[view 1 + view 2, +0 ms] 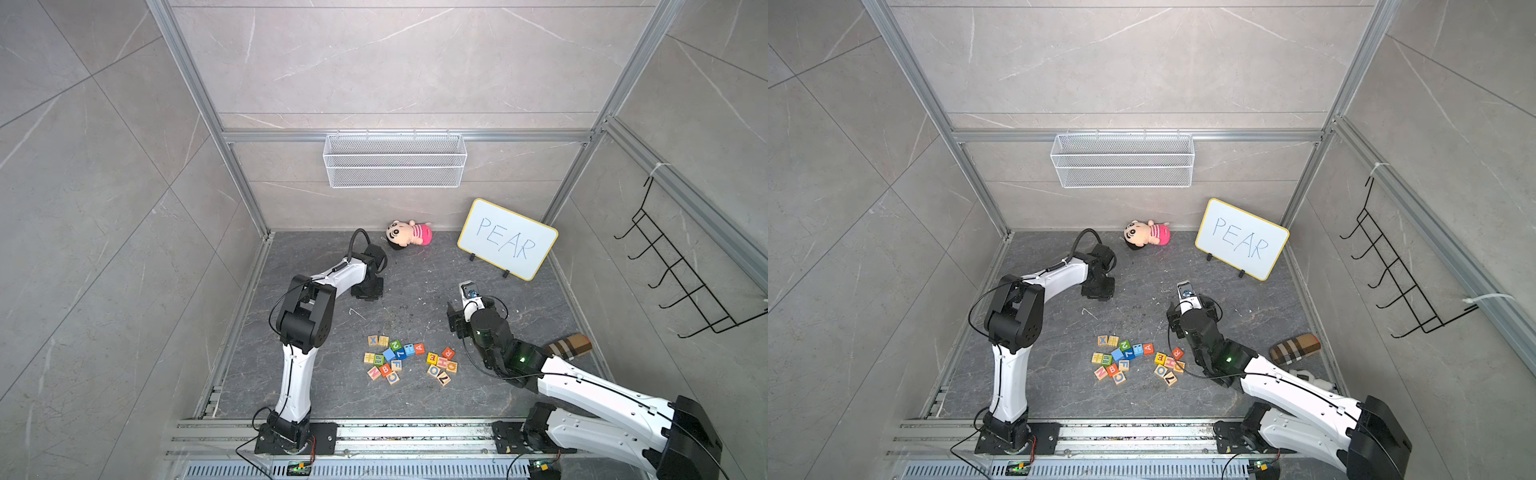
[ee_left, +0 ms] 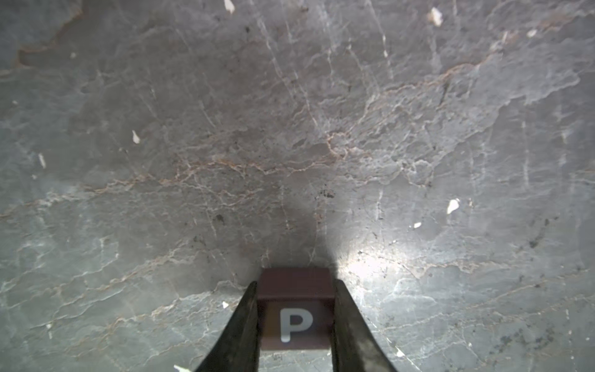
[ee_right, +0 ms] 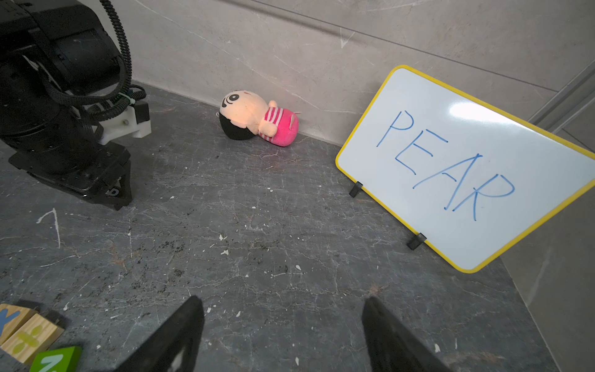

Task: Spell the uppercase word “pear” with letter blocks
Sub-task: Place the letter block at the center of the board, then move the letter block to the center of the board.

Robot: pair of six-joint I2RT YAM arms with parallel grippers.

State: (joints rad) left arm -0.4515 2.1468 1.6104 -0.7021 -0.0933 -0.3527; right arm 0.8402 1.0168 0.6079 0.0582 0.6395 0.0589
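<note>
My left gripper [image 2: 295, 283] pinched the small dark white-P cube [image 2: 294, 322] tight between its jaws; my right gripper [image 3: 283, 301] gaped wide, empty.

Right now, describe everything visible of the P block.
The P block is a small dark cube, brownish-black, with a pale P on the face toward the left wrist camera. The left pincer is shut on two opposite sides, holding it just above or on the dark stone floor; I cannot tell which. The top views hide it.
</note>
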